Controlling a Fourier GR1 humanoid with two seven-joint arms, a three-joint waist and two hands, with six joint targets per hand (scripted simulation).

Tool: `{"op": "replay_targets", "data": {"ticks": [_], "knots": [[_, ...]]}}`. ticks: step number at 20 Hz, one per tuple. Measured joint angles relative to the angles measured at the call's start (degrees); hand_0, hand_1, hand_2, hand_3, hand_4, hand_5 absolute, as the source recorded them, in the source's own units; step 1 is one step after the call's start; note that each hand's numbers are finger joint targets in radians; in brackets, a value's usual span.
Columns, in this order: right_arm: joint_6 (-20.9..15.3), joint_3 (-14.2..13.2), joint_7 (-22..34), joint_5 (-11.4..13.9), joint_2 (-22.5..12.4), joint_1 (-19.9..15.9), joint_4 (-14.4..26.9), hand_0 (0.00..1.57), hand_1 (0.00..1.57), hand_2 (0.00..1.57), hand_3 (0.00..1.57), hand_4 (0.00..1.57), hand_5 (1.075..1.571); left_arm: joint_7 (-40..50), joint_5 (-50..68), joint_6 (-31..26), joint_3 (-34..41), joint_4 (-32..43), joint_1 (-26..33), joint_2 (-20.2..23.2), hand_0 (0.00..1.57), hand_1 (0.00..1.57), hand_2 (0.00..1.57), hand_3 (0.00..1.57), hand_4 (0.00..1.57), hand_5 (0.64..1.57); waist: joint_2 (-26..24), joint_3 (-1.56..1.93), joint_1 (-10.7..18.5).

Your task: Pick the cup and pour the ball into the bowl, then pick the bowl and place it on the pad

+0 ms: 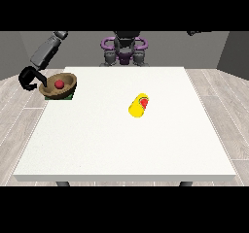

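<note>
A: Bowl [58, 85]?
B: Far corner of desk [126, 140], on green pad [69, 96], red ball [59, 84] inside; robot hand [28, 77] at view's left curled beside its rim

A: Cup [138, 106]?
B: Yellow, lying mid-desk

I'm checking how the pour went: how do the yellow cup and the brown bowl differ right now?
The yellow cup lies on its side near the table's middle; the brown bowl sits tilted on the green pad at the table's left edge. The cup lies apart from both hands; the hand at the view's left is beside the bowl. The bowl is wider and shallower than the cup. Both show something red; the bowl's is a ball.
</note>
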Motion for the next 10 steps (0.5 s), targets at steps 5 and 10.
{"op": "replay_targets", "data": {"ticks": [5,10], "knots": [[1.4,-1.1,-0.8,-0.7,-2.7,-1.4,0.8,0.39,0.39,0.34,0.29,0.0,1.414,1.3,1.3,2.3,1.0,-4.3,1.8,0.7,0.0,0.0,0.0,0.0,0.0,1.564,0.7,-0.02,-0.8],[3.6,-1.9,1.0,-1.5,-4.8,-2.9,1.5,0.39,0.39,0.0,0.11,0.0,1.397,2.6,3.8,3.0,2.1,-6.6,3.9,0.8,0.0,0.0,0.0,0.0,0.0,1.566,0.3,-0.06,-1.0]]}}
